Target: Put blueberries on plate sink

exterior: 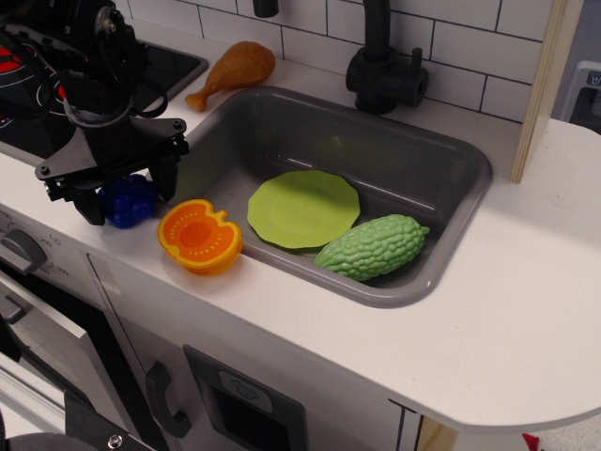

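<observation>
On the white tabletop (526, 282), the black tool (130, 188) straddles the glossy dark-blue cluster of plastic blueberries (129, 200), fingers spread on either side; contact is unclear. Just right lies a ribbed orange half fruit (199, 235). In the smooth grey rectangular sink (413, 160), the flat lime-green wavy-rimmed plate (302, 208) touches a bumpy green gourd (372, 246).

Quick headcount: one blueberries (130, 201) cluster; one lime-green plate (302, 209); one grey sink (449, 193); one bumpy green gourd (372, 247); one orange half fruit (199, 236); one chicken drumstick (234, 71); one black faucet (383, 66); one stovetop (174, 64); one black gripper (130, 189); that's a single one of everything.
</observation>
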Robot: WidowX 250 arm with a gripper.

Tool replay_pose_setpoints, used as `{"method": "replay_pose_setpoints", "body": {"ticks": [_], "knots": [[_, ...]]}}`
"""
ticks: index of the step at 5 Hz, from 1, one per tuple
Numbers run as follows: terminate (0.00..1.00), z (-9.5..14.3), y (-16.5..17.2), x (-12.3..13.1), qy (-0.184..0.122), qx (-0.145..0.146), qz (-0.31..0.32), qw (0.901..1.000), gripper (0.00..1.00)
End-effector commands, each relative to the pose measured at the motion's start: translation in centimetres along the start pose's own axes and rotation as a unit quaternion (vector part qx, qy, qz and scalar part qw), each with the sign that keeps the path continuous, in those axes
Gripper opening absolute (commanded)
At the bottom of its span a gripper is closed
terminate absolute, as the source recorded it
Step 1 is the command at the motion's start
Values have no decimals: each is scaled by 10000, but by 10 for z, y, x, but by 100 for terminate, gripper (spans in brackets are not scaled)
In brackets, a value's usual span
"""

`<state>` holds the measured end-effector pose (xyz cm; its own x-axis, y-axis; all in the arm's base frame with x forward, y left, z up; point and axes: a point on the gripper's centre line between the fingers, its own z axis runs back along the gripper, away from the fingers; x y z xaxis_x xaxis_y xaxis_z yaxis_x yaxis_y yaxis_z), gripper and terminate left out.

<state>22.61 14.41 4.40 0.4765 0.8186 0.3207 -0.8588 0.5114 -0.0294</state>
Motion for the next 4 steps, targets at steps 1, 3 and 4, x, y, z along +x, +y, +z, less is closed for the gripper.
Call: {"method": "replay_pose_setpoints", "body": {"ticks": [1, 3, 4], "knots": [[0, 18, -8, 3, -39, -176, 141, 9997, 0], [0, 42, -42, 17, -38, -195, 548, 9983, 0], [0, 45, -68, 20, -103, -228, 736, 9970, 0]]}}
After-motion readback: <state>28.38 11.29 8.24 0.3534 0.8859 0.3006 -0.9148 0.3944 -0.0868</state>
